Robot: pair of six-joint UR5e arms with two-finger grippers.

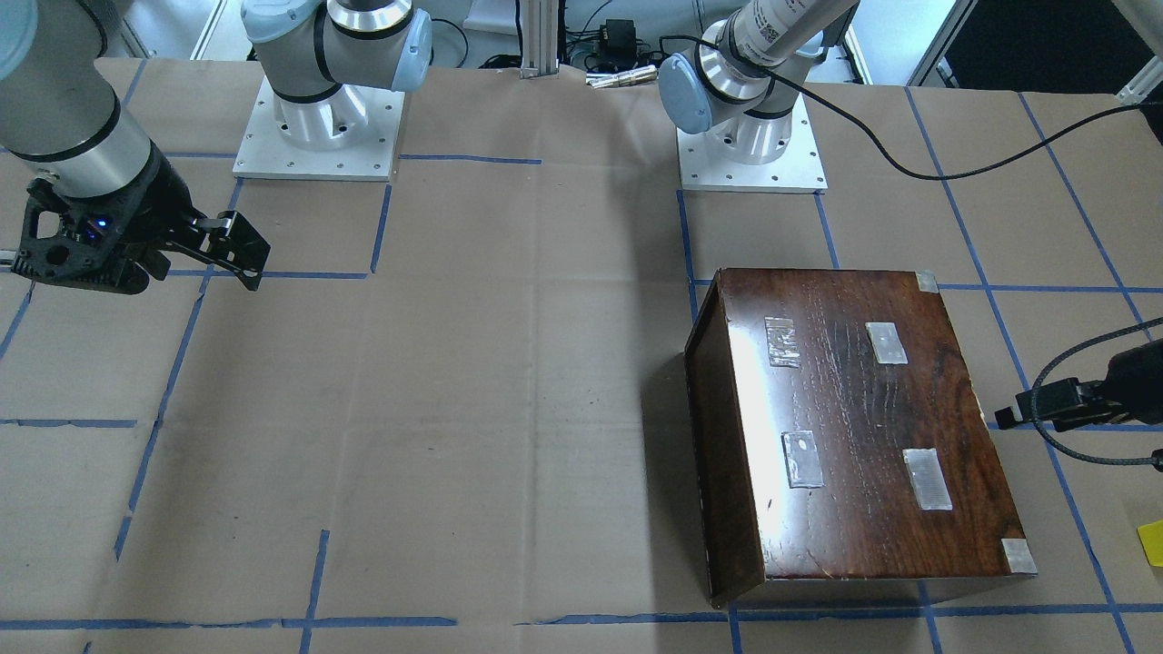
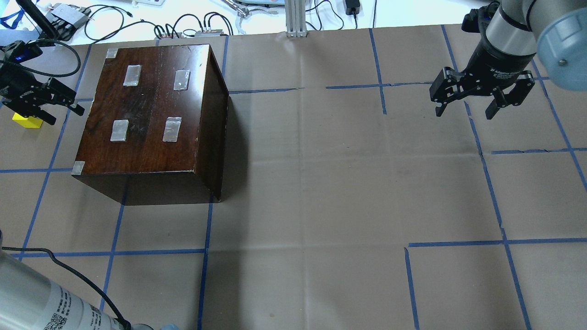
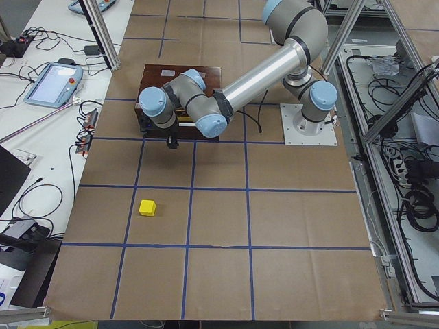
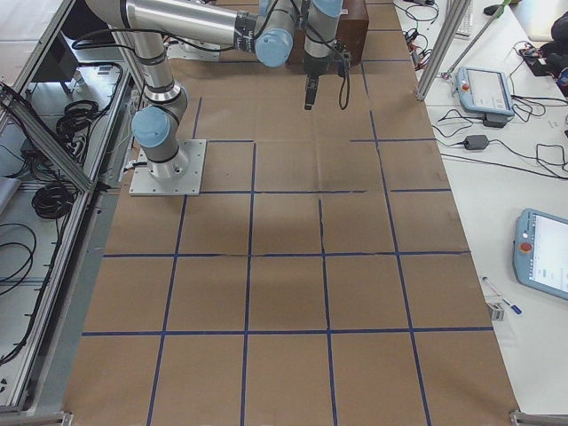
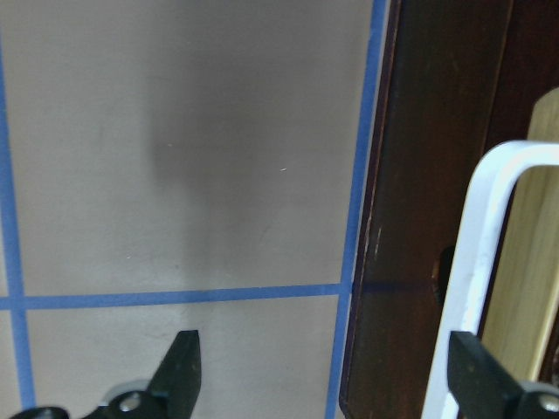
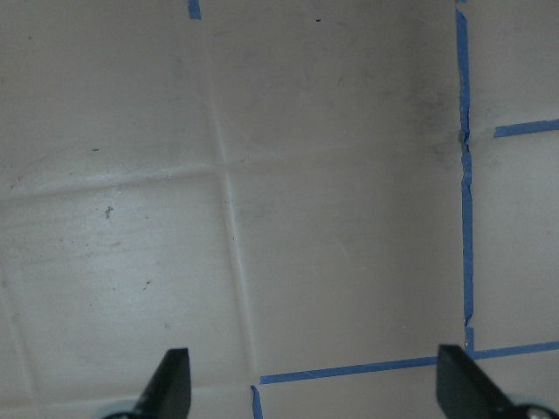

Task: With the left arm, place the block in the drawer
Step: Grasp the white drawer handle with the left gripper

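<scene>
The yellow block [image 2: 27, 121] lies on the paper-covered table left of the dark brown box [image 2: 151, 110]; it also shows in the exterior left view [image 3: 147, 207] and at the front-facing view's right edge [image 1: 1152, 543]. My left gripper [image 2: 62, 114] hangs open and empty above the table between the block and the box's left face. In the left wrist view its gripper [image 5: 327, 375] straddles a blue tape line beside the drawer's dark notched front panel [image 5: 410, 262], with a white handle [image 5: 476, 227] and pale wood [image 5: 528, 297] beyond. My right gripper [image 2: 464, 112] is open and empty at the far right.
The box top carries several tape patches [image 2: 172, 129]. Blue tape lines [image 2: 293, 89] grid the brown paper. Cables and devices [image 2: 202, 27] lie beyond the table's far edge. Both arm bases [image 1: 318, 118] stand at the robot's side. A braided cable [image 1: 1081, 445] loops by the left wrist.
</scene>
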